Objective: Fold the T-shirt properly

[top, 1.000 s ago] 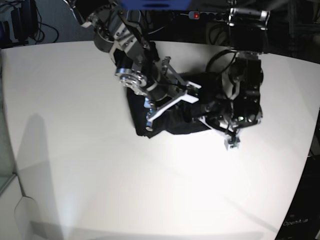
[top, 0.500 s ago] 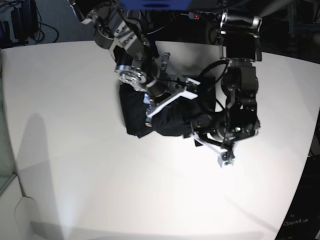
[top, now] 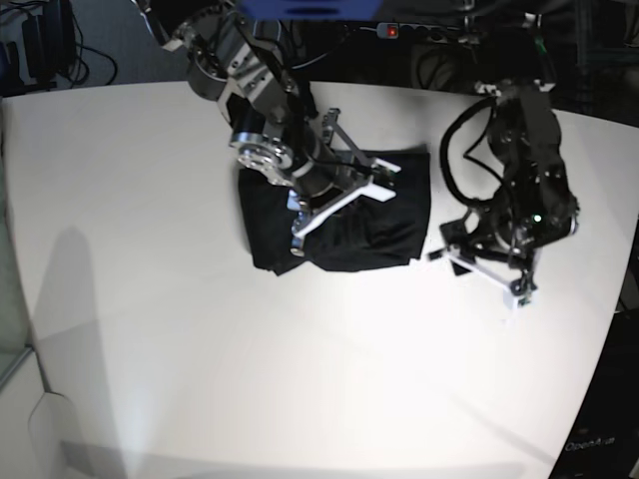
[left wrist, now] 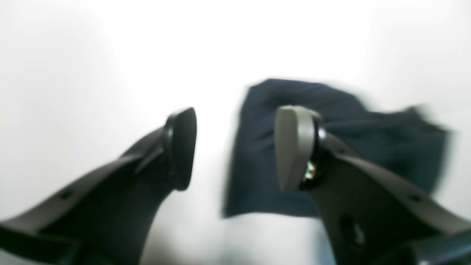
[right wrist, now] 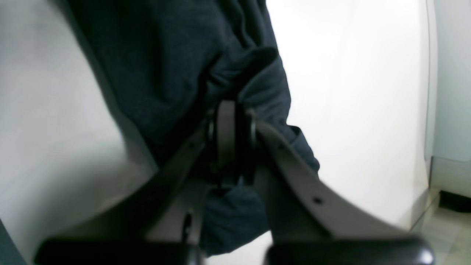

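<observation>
The black T-shirt (top: 344, 225) lies as a compact folded bundle on the white table (top: 200, 349). My right gripper (top: 384, 182) is over its upper part. The right wrist view shows this gripper (right wrist: 232, 123) shut on a bunched fold of the shirt (right wrist: 165, 66). My left gripper (top: 446, 246) is just off the shirt's right edge. In the left wrist view it (left wrist: 235, 147) is open and empty above the table, and the shirt (left wrist: 368, 140) lies just beyond its fingertips, blurred.
Dark equipment, cables and a power strip with a red light (top: 390, 31) line the table's far edge. The table's curved right edge (top: 611, 329) is near the left arm. Floor shows past the table's left edge (top: 8, 299).
My left arm has swung right, off the shirt, and its gripper now stands open beside the shirt's right edge. The right gripper has stayed over the shirt. The bundle now lies squarer and flatter.
</observation>
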